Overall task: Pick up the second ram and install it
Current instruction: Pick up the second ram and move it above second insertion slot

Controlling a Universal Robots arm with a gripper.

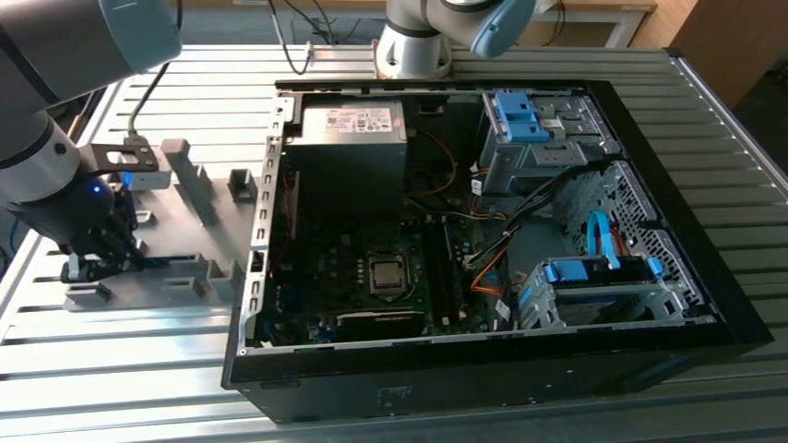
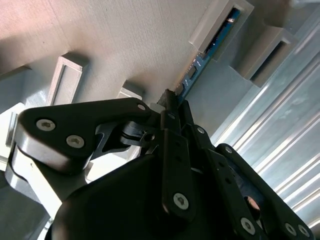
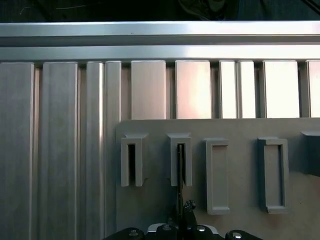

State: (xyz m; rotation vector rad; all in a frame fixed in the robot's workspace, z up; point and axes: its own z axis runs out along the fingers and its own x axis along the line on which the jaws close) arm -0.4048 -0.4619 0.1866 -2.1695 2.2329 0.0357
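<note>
The second ram (image 2: 207, 50) is a thin blue board standing on edge in the slots of the grey holder tray (image 2: 125, 40). In the first wrist view the second ram (image 3: 179, 167) shows edge-on in one slot of the holder tray (image 3: 240, 130). My gripper (image 2: 171, 98) has its black fingers drawn together on the near end of the stick, and in the first wrist view the gripper (image 3: 183, 207) pinches it from both sides. In the exterior view the gripper (image 1: 105, 261) is low over the holder tray (image 1: 197, 198), at that view's left.
An open black computer case (image 1: 493, 231) lies on the ribbed metal table (image 1: 124, 369) at the exterior view's right of the tray, with the motherboard (image 1: 369, 277), cables and blue drive brackets (image 1: 518, 115) inside. A second arm's base (image 1: 412, 46) stands behind the case.
</note>
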